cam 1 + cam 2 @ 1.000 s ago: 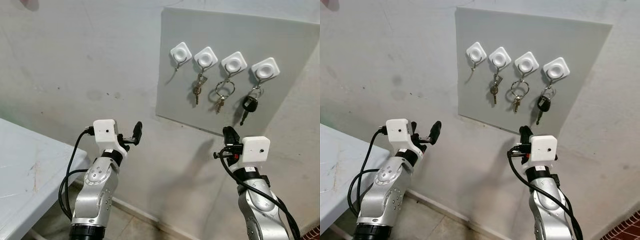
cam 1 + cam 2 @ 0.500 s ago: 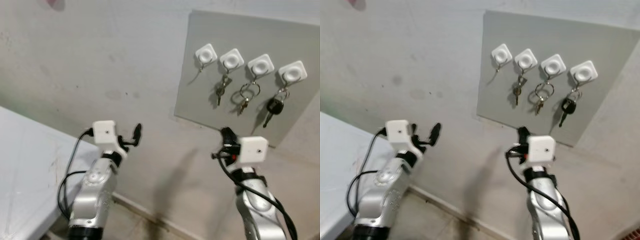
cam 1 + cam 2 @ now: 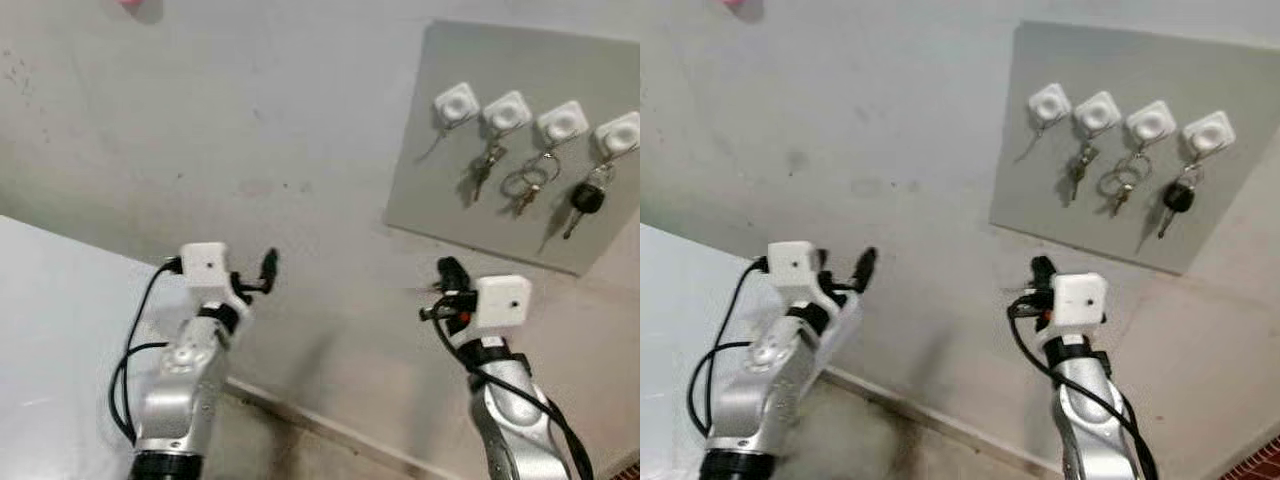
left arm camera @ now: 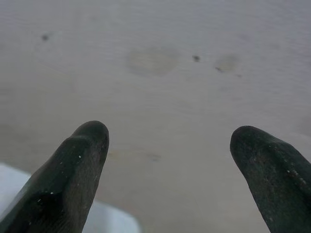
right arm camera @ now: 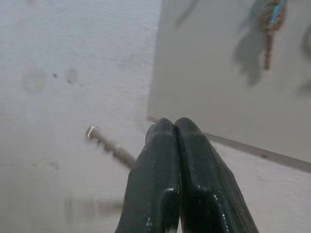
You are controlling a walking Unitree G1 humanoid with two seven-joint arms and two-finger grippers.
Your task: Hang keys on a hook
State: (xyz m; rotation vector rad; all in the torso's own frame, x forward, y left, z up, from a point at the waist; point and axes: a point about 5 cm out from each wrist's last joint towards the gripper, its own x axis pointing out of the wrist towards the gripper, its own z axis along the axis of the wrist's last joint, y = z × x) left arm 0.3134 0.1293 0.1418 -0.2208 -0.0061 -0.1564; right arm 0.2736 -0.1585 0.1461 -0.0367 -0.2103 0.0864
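Key (image 5: 108, 145): pinched between the closed fingers of the right gripper (image 5: 176, 127), below the grey board (image 3: 1230, 80); advice: raise toward the empty leftmost hook (image 3: 1049, 103), ring presented open; left gripper (image 4: 167, 145) spread wide, idle

Silver arms (image 3: 185, 385), black fingers (image 4: 73, 174)

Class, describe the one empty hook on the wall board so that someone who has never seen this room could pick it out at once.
Find the grey board fixed to the pale wall, high on the robot's right. Across its top runs a row of four white square hooks. The empty hook is the leftmost; each of its three neighbours has keys hanging from it, the far right one a black-headed key.
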